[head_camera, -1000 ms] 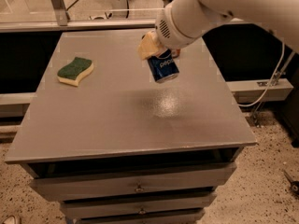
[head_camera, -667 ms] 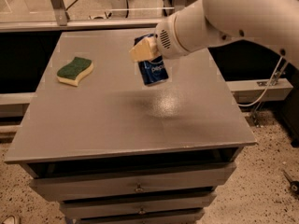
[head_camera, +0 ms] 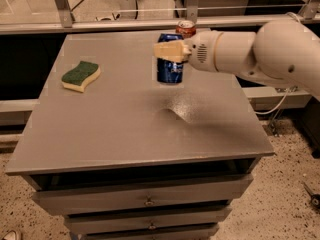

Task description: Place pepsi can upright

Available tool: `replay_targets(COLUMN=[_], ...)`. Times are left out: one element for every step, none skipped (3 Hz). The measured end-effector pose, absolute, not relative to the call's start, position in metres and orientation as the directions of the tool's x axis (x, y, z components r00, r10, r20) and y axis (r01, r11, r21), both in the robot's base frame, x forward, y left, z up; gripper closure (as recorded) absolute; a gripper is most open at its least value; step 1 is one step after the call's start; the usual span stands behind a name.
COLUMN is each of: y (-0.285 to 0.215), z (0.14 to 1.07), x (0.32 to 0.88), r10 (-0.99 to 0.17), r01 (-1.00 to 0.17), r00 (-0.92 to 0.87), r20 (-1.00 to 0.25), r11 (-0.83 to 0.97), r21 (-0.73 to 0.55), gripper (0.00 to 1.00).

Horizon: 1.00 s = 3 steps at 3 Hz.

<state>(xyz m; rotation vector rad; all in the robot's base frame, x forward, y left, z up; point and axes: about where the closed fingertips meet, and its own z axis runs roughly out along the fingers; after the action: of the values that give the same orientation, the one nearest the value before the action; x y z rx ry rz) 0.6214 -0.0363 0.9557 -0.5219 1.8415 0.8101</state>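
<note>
Jaws closed on the pepsi can [head_camera: 170,73], one cream finger across its upper front. Gripper [head_camera: 169,52] holds it upright over the far-right part of the table [head_camera: 100,134], apparently off the surface. Red soda can [head_camera: 186,28] stands just behind. Sponge [head_camera: 81,75] well left. Drawers [head_camera: 145,199] shut.

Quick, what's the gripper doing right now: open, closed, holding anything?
The gripper is closed on the pepsi can, holding it upright just above the grey table, in front of the red soda can.
</note>
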Motion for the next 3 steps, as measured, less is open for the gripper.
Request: replay_targets(y=[-0.042, -0.035, -0.026], z=[0.965, 0.96, 0.949], x=[0.608, 0.597, 0.585], r10=[-0.012, -0.016, -0.014], r01=[-0.716, -0.759, -0.808], r00=[-0.305, -0.278, -0.201], r20=[-0.952, -0.961, -0.979], r11=[0.662, 0.616, 0.567], r21=[0.221, 0.209, 0.158], gripper=[1.0, 1.0, 1.0])
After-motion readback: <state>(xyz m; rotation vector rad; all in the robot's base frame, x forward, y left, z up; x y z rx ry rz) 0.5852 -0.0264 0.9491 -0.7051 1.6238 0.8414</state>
